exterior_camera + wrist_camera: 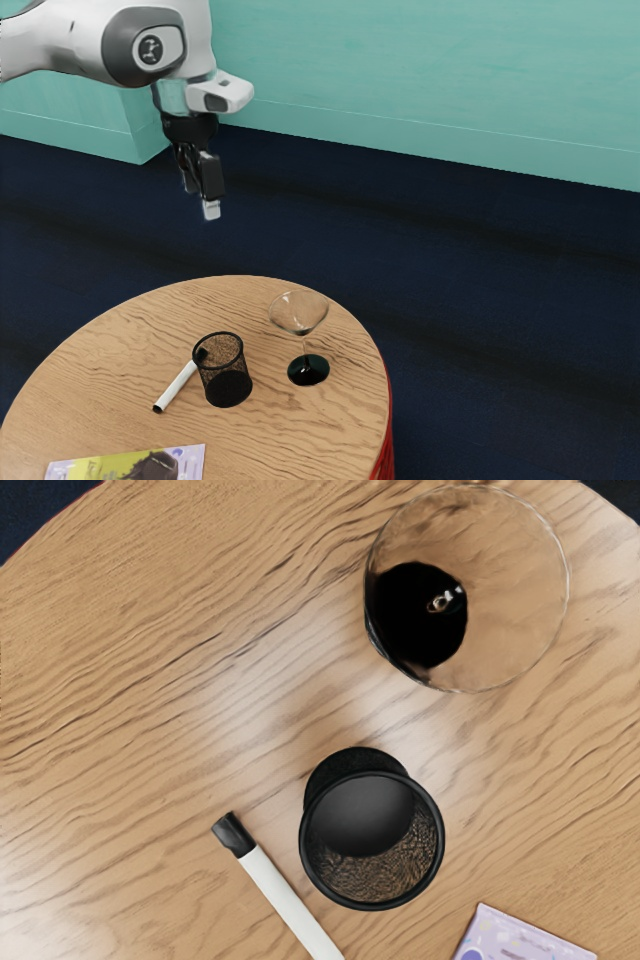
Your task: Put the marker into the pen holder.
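1. The white cylindrical marker with a short black cap (285, 900) lies on the round wood-grained surface (300, 435), just beside the black mesh pen holder (222, 385). In the exterior view its cap points to 1 o'clock, its other dark end to 7.
2. The upright holder has the clear stemmed glass with a dark base (308, 369) at its 3 o'clock there.
3. Toward 7 o'clock lies the flat purple-and-yellow packet (190, 463); its lettering is too small to read.
4. The black hand (205, 203) hangs above, toward 12 o'clock; whether wide or narrow, I cannot tell.
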